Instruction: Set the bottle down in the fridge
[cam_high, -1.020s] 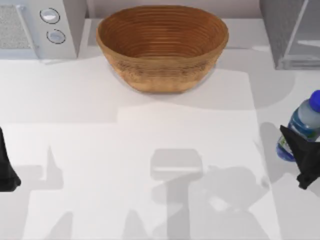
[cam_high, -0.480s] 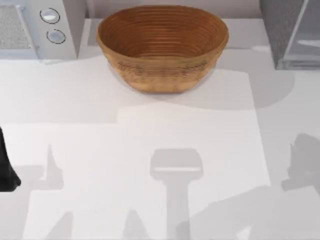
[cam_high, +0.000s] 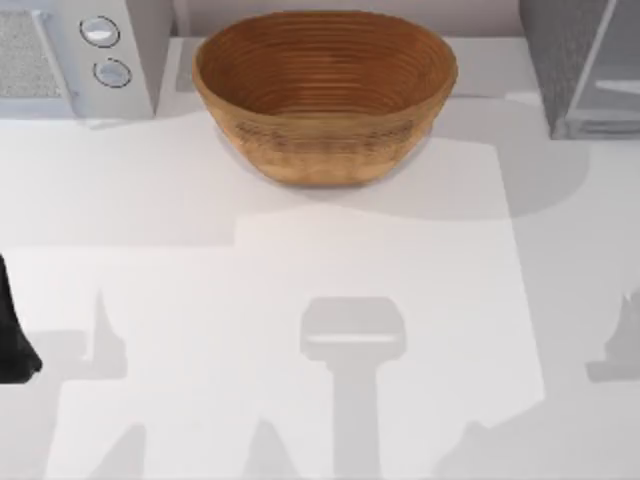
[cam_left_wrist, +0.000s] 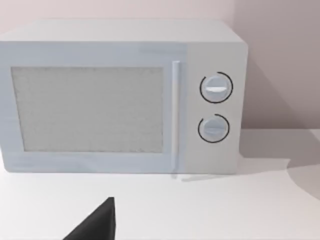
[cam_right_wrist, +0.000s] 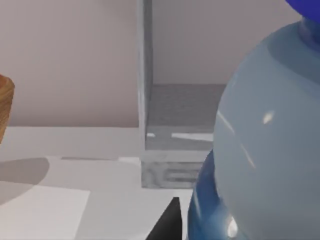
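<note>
Looming close in the right wrist view, the bottle (cam_right_wrist: 265, 145) is clear plastic, blue cap cut off, blue label low, near the open grey fridge (cam_right_wrist: 170, 125). Right claw (cam_right_wrist: 167, 225) shows one dark fingertip beside it; grip state cannot be told. Left arm (cam_high: 12, 330) sits parked at the worktop's (cam_high: 300, 300) left edge.

The bottle (cam_right_wrist: 265, 145) sits just beside the right pincer's fingertip (cam_right_wrist: 167, 225); beyond them the fridge (cam_right_wrist: 170, 125) stands on the bench (cam_right_wrist: 60, 200), the basket (cam_right_wrist: 4, 107) off to its side.

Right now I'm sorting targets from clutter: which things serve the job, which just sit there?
Job:
- bottle, close before the right hand's camera
- fridge, top view's far right

Just there:
- basket, far middle
- microwave, far left
</note>
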